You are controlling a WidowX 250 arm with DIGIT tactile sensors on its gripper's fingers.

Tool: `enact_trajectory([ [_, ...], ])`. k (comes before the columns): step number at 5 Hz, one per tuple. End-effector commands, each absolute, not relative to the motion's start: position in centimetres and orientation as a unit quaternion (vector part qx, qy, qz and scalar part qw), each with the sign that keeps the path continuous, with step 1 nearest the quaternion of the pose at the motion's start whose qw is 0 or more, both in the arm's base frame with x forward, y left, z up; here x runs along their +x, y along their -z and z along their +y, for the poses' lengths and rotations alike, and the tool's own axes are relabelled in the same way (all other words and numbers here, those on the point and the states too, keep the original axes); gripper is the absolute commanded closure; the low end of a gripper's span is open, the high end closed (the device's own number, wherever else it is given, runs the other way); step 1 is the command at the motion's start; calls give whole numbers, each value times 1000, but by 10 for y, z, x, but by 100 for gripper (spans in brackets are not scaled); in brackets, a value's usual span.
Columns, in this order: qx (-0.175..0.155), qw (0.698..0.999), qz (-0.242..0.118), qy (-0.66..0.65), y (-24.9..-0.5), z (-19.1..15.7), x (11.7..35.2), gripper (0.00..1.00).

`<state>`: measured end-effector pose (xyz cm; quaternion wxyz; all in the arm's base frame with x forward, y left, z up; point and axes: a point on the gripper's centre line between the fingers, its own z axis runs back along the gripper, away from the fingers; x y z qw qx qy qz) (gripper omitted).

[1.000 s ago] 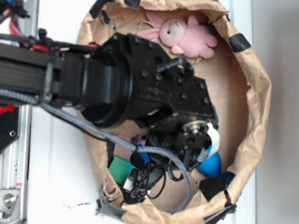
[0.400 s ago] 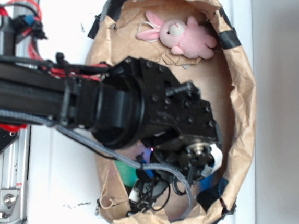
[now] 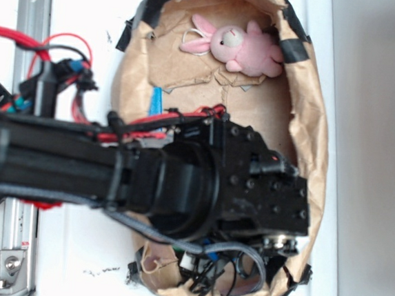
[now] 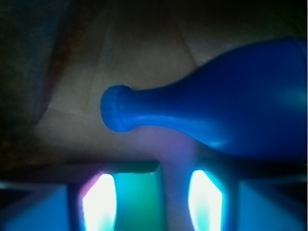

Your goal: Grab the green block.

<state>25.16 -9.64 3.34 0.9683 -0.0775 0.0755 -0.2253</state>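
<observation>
Down in the wrist view the jaws stand apart, their two pale glowing fingers (image 4: 98, 202) straddling a flat teal-green face that I take to be the green block (image 4: 136, 197); it sits between them at the bottom edge of that view, nothing clamped on it yet. So the gripper (image 4: 150, 204) looks poised right over the end of the block, at the closing stage of the grab. To my eye the next move calls for a short last drop and then bringing the jaws together squarely on the block's narrow sides, taking care not to nudge its neighbour.

That neighbour is a smooth, glossy blue plastic piece (image 4: 231, 115), bottle-shaped from here with a rimmed narrow neck widening to a rounded body, lying on its side just beyond the block.

From outside, the bulky black wrist and arm (image 3: 201, 190) cover the lower half of a crumpled brown paper bag (image 3: 313, 130), its rolled rim patched with black tape, lying open on the white table (image 3: 71, 248). The block itself is hidden under the arm in this view. A soft pink plush bunny (image 3: 237, 47) rests at the far end of the bag, well apart from the work. A thin blue edge (image 3: 156, 103) peeks out beside the arm; I cannot tell what it is.
</observation>
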Motion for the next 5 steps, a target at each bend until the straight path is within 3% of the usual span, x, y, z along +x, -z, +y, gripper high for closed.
enact_trajectory([
  [1, -39, 981, 29, 186, -69, -33, 270, 100],
  [2, -39, 982, 27, 181, -72, -25, 274, 100],
  [3, -61, 981, 11, 182, -79, -29, 275, 0],
  [4, -71, 977, 8, 201, -78, -44, 267, 0],
  [5, -80, 972, 24, 218, -63, -64, 256, 0],
])
